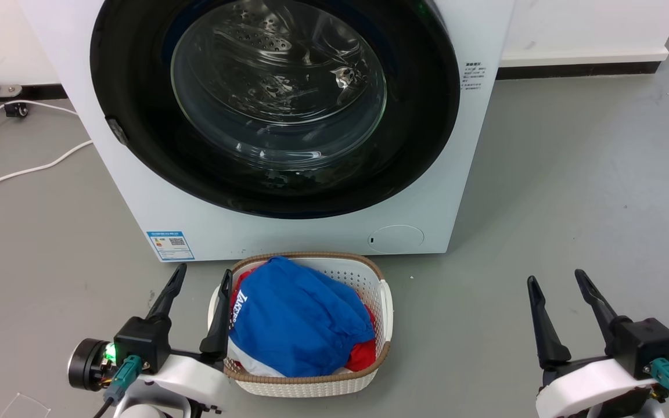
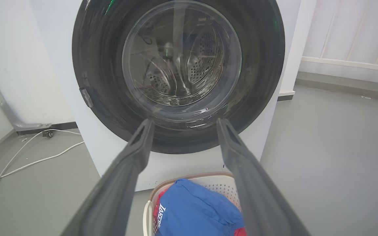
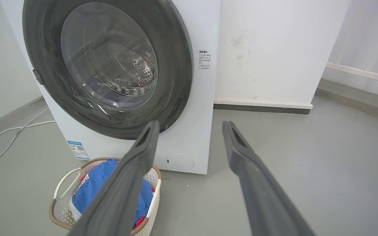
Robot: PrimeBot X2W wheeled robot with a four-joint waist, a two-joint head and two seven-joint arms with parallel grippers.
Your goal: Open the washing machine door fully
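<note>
Here's the picture: the washing machine door (image 1: 276,104) fills the 12 o'clock end of the head view. It sits flush against the white washing machine (image 1: 474,174), with no gap showing anywhere around its black rim. By my read it's fully shut, so nothing of the opening is done yet.

Down at 7 o'clock sits the left claw (image 1: 205,270), fingers spread wide and nothing between them. Its inner finger is just beside the rim of the basket (image 1: 385,302). Over at 4 o'clock is the right claw (image 1: 556,276), spread the same way and just as empty, above bare floor (image 1: 572,191). Both are well apart from the door, and neither touches it.

In the left wrist view the door stands straight ahead between the two fingers. A small grey tab (image 2: 86,97) shows at 9 o'clock on the rim, and to me that looks like the catch side.

The basket, heaped with a blue garment (image 1: 299,319), stands on the floor at 6 o'clock, directly below the door and just in front of the machine. A white cable (image 1: 27,168) trails off at 9 o'clock.

So everything's left to do: reach in, get hold at the rim, release it and swing the door all the way round. I'd watch that basket under the swing.
</note>
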